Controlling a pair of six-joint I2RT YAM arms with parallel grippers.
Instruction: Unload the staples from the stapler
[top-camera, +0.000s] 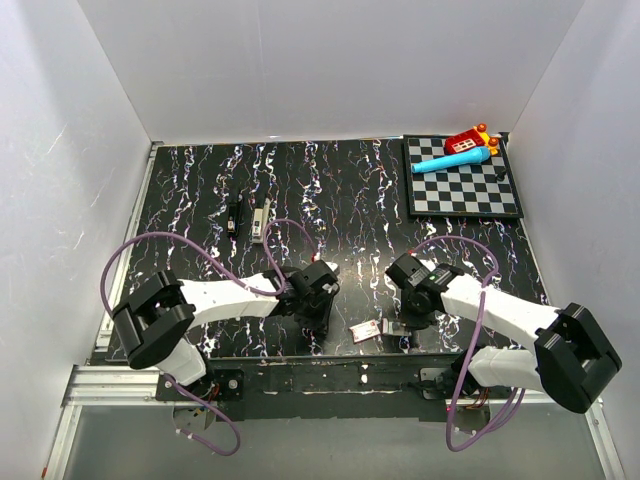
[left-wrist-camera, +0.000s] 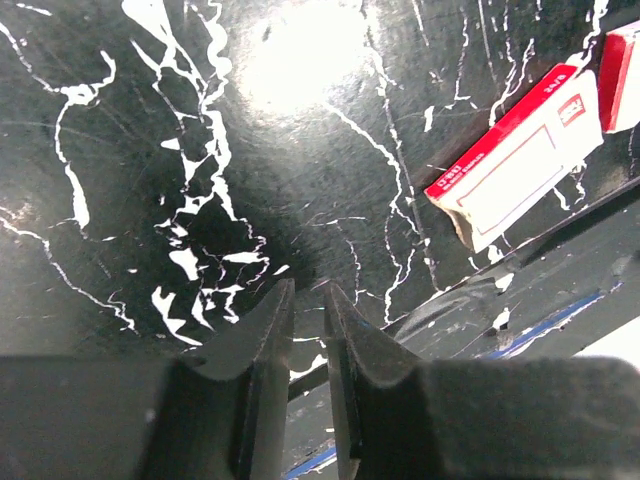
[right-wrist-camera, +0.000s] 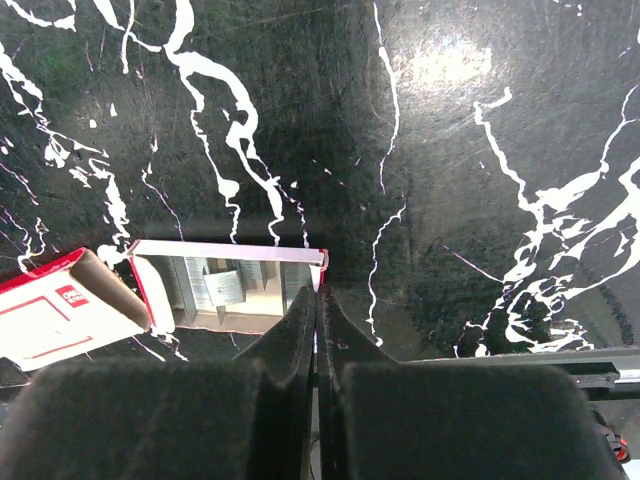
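The grey-silver stapler (top-camera: 261, 219) lies at the back left of the mat, far from both grippers and out of both wrist views. My left gripper (top-camera: 322, 322) (left-wrist-camera: 307, 295) hovers near the front edge with its jaws a narrow gap apart and nothing between them. A red-and-white staple-box sleeve (left-wrist-camera: 515, 170) (top-camera: 365, 331) lies to its right. My right gripper (top-camera: 403, 328) (right-wrist-camera: 318, 292) is shut on the end wall of the box's open tray (right-wrist-camera: 225, 290), which holds strips of staples. The sleeve (right-wrist-camera: 60, 315) lies just left of the tray.
A slim black object (top-camera: 233, 216) lies just left of the stapler. A chessboard (top-camera: 462, 190) at the back right carries a red toy (top-camera: 470, 138) and a blue object (top-camera: 455, 160). The table's front rail (top-camera: 330, 375) runs right in front of both grippers. White walls enclose the table.
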